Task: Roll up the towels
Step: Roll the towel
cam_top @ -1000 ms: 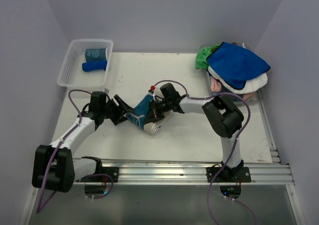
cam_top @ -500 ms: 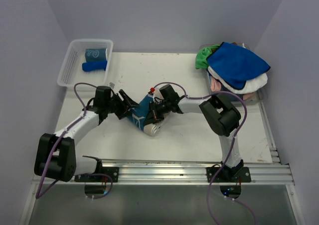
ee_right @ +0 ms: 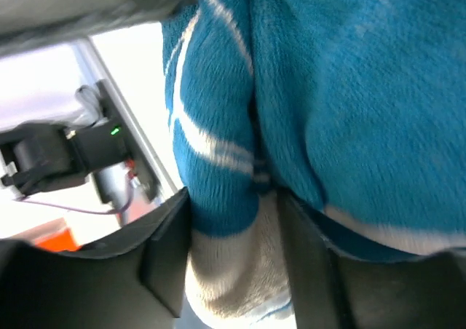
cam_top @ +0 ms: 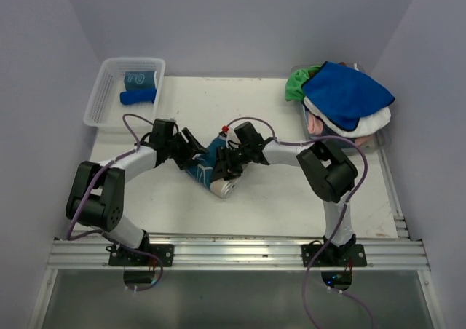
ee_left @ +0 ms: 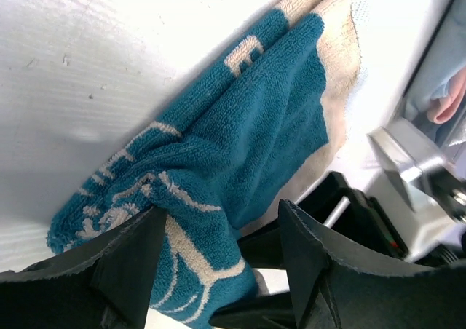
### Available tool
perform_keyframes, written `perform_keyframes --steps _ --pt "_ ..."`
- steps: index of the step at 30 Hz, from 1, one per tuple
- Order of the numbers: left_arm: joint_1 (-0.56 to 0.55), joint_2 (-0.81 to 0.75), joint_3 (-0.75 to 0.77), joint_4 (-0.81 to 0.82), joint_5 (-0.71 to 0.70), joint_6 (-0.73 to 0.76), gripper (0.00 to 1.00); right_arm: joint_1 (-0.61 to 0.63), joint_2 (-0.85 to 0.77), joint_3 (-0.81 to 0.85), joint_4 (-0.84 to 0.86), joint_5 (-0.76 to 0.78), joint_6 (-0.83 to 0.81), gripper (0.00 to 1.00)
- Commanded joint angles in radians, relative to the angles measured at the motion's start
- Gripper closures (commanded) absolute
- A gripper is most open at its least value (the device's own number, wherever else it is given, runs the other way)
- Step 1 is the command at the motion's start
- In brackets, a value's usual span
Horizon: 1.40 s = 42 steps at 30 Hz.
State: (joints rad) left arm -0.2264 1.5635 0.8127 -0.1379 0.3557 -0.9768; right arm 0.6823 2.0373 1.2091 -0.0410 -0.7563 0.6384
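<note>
**Teal towel roll lies crosswise between my two pincers**

In the top view the teal towel (cam_top: 206,163) sits on the table (cam_top: 291,198) just left of centre. Its long axis runs diagonally from upper left to lower right, beige end lowest. My left pincer (cam_top: 193,153) meets it from the left, fingers spread, with the roll's flank in the gap and not clearly squeezed. My right pincer (cam_top: 227,166) meets it from the right, fingers apart with cloth filling the gap. I cannot tell whether they press. Neither arm is nearer, so I judge any further rolling must push across that axis.
</note>
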Motion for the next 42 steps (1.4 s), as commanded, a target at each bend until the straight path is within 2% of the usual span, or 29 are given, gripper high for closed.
perform_keyframes --steps 1,4,5,7,8,11,15,20,27,36,42 --pt "-0.007 0.05 0.04 -0.031 -0.083 0.032 0.33 0.006 -0.162 -0.034 -0.14 0.225 -0.097 0.45" --pt "-0.011 0.07 0.049 -0.052 -0.081 0.043 0.33 0.048 -0.267 -0.056 -0.195 0.357 -0.149 0.4" --pt "-0.014 0.075 0.052 -0.063 -0.083 0.047 0.33 0.066 -0.293 -0.052 -0.218 0.474 -0.193 0.39" --pt "-0.017 0.079 0.054 -0.071 -0.086 0.052 0.33 0.137 -0.343 -0.036 -0.269 0.582 -0.236 0.37" --pt "-0.017 0.081 0.055 -0.072 -0.086 0.053 0.33 0.16 -0.351 -0.026 -0.278 0.698 -0.273 0.37" --pt "-0.019 0.086 0.057 -0.074 -0.083 0.056 0.33 0.271 -0.355 0.03 -0.307 0.881 -0.344 0.36" --pt "-0.019 0.09 0.063 -0.077 -0.078 0.064 0.33 0.359 -0.325 0.082 -0.313 1.007 -0.434 0.36" --pt "-0.021 0.092 0.068 -0.08 -0.073 0.069 0.33 0.414 -0.266 0.139 -0.352 1.074 -0.506 0.37" --pt "-0.021 0.09 0.066 -0.081 -0.072 0.072 0.33 0.447 -0.318 0.127 -0.3 1.164 -0.516 0.37" --pt "-0.021 0.092 0.065 -0.081 -0.07 0.072 0.33 0.48 -0.312 0.124 -0.269 1.045 -0.557 0.37" --pt "-0.021 0.086 0.068 -0.086 -0.072 0.072 0.33 0.47 -0.252 0.129 -0.267 1.022 -0.559 0.37"
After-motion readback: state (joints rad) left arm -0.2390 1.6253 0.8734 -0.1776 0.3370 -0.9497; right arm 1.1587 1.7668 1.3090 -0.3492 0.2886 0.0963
